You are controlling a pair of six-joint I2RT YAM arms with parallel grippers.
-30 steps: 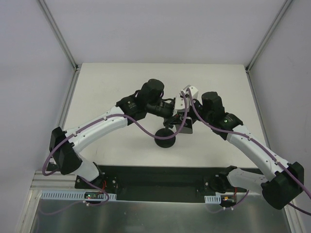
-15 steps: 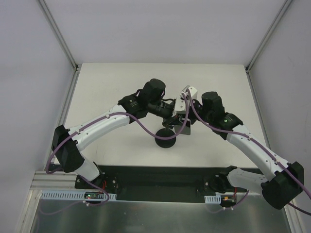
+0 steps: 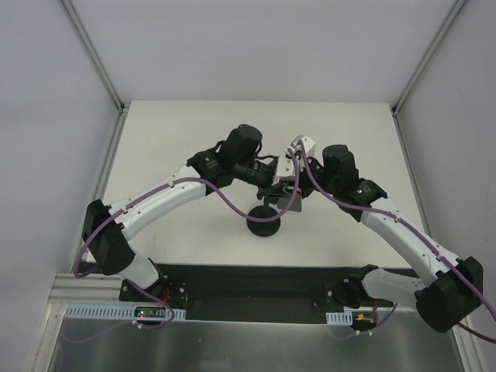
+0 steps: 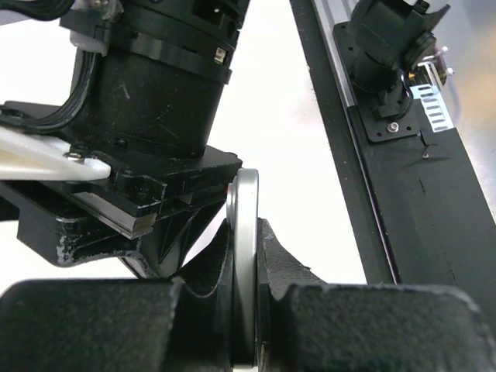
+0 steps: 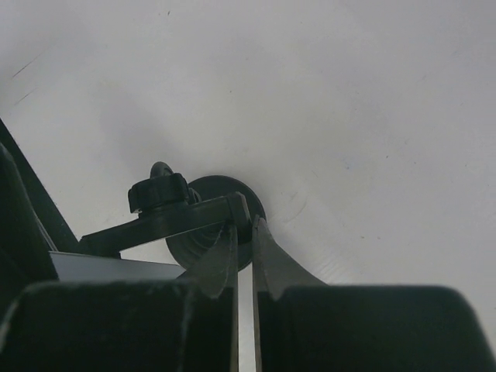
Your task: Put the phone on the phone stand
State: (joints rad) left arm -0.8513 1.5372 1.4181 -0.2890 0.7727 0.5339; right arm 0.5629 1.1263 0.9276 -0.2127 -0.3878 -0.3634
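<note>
The phone (image 4: 244, 194) shows edge-on as a slim pale slab clamped between my left gripper's (image 4: 245, 229) pads. In the top view both grippers meet above the phone stand (image 3: 263, 221), whose round black base sits on the white table. My left gripper (image 3: 275, 184) comes in from the left and my right gripper (image 3: 291, 194) from the right. A good part of the phone's grey face shows there. In the right wrist view my right gripper (image 5: 245, 225) is pinched on the end of the stand's bracket (image 5: 178, 217), with the disc base (image 5: 221, 190) behind. The phone's pale edge (image 5: 116, 267) lies just under the bracket.
The white table (image 3: 170, 132) is walled by pale panels left, right and behind. A black strip (image 3: 256, 283) with the arm bases runs along the near edge and shows in the left wrist view (image 4: 418, 217). Purple cables (image 3: 225, 208) hang from both arms.
The phone's grey face, visible to the right of the stand a second ago, still shows there, hardly changed. The left arm has shifted slightly right.
</note>
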